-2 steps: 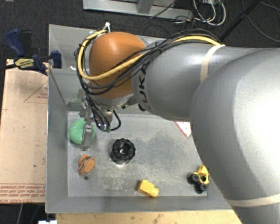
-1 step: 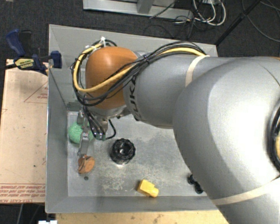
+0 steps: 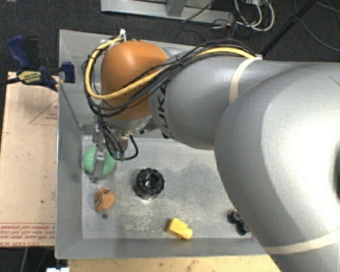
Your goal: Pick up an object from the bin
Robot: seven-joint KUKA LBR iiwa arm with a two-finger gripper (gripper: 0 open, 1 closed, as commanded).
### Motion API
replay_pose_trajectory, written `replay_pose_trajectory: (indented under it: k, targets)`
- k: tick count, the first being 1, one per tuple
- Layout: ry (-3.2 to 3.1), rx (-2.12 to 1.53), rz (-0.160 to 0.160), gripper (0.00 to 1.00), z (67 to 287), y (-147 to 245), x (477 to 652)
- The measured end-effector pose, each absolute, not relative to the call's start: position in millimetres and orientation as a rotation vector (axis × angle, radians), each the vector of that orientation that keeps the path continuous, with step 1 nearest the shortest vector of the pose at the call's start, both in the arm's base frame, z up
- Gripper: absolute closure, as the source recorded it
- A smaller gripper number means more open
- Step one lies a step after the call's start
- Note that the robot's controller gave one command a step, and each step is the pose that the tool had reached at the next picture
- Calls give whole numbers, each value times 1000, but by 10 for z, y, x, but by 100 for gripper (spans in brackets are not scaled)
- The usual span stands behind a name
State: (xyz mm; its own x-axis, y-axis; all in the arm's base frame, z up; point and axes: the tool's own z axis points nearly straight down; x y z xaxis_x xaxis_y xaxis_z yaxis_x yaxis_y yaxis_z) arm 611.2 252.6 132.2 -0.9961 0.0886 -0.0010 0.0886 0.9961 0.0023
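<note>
Gripper: opening cannot be told; set at the green rounded lump by the grey metal bin's left wall. Handling: centre on the lump, close squarely, lift straight, clear of the black ribbed round knob nearby.

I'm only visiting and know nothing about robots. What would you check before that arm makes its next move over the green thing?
1. Tool is above the round green object at the bin's left side: ok.
2. Green object actually gripped: cannot tell.
3. Black round ribbed knob lies apart from the green object: ok.
4. Small brown lumpy piece lies clear of the tool: ok.
5. Yellow block is well away, near the front wall: ok.
6. Room between the tool and the grey metal bin's left wall: cannot tell.
</note>
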Motion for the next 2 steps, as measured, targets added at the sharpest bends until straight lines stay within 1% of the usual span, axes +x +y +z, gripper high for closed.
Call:
replay_pose_trajectory:
  k: [1, 2]
  targets:
    - [3138, 123, 3, 0, 681, 2368, 6116]
    - [3125, 295, 3, 100, 701, 2525, 6168]
